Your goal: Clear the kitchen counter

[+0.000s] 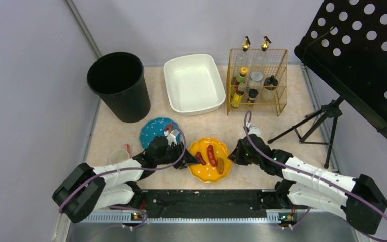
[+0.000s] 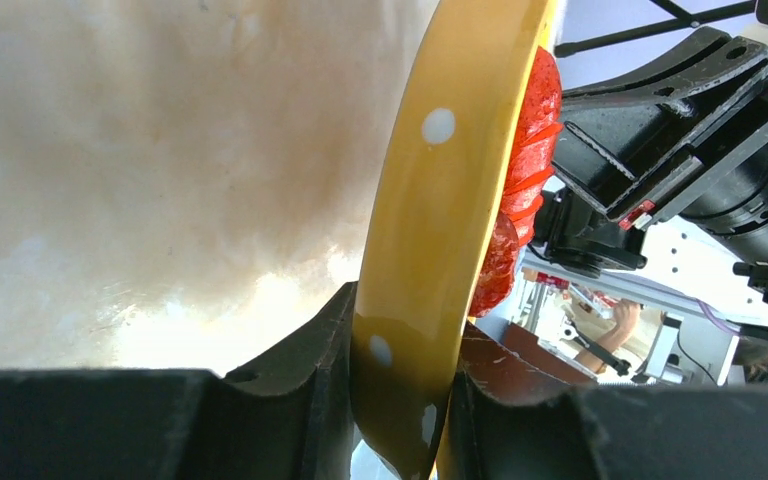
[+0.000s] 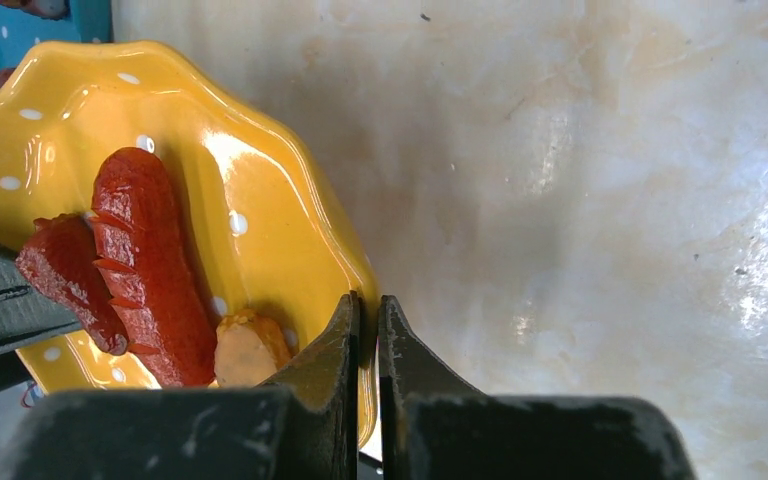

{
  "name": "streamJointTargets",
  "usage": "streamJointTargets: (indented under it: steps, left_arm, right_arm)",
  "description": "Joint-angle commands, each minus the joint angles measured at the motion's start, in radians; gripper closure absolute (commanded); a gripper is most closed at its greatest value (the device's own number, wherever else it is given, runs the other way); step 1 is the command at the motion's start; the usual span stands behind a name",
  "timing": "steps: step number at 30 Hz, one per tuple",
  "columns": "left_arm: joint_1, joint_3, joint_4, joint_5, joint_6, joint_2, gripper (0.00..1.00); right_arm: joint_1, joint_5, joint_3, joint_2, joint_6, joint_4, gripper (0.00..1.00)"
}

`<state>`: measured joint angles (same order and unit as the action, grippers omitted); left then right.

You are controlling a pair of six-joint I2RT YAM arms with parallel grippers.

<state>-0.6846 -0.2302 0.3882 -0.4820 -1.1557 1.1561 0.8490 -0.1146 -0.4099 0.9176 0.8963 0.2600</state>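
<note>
Clamping yellow plate (image 3: pixel 290 230): left gripper (image 2: pixel 405 355), right gripper (image 3: pixel 368 325).

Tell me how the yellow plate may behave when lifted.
The yellow plate looks glazed and rigid, so it probably will not bend, but its glossy rim may slip in the left gripper and right gripper. The loose sausages may roll if it tilts. It seems breakable if dropped.

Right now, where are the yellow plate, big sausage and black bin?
yellow plate (image 1: pixel 207 174): top external view, bare near part.
big sausage (image 3: pixel 150 262): right wrist view, its middle.
black bin (image 1: pixel 131 105): top external view, outer wall.
</note>
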Motion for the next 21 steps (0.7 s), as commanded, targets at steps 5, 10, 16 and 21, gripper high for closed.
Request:
streamJointTargets:
  steps: [5,10,16,21]
  left_arm:
    - [0.021,-0.094,0.017,0.006,-0.059,-0.111,1.00]
    - [0.032,-0.108,0.022,0.024,-0.100,-0.172,1.00]
    - [0.048,-0.123,0.051,0.030,-0.151,-0.231,1.00]
    - [0.069,-0.148,0.032,0.052,-0.168,-0.292,1.00]
  right_arm:
    - [0.000,-0.004,-0.180,-0.034,-0.119,0.060,1.00]
    - [-0.009,-0.004,-0.240,-0.033,-0.154,0.096,1.00]
    - [-0.017,-0.007,-0.306,-0.031,-0.189,0.133,0.93]
    - [-0.023,-0.009,-0.345,-0.029,-0.210,0.154,0.81]
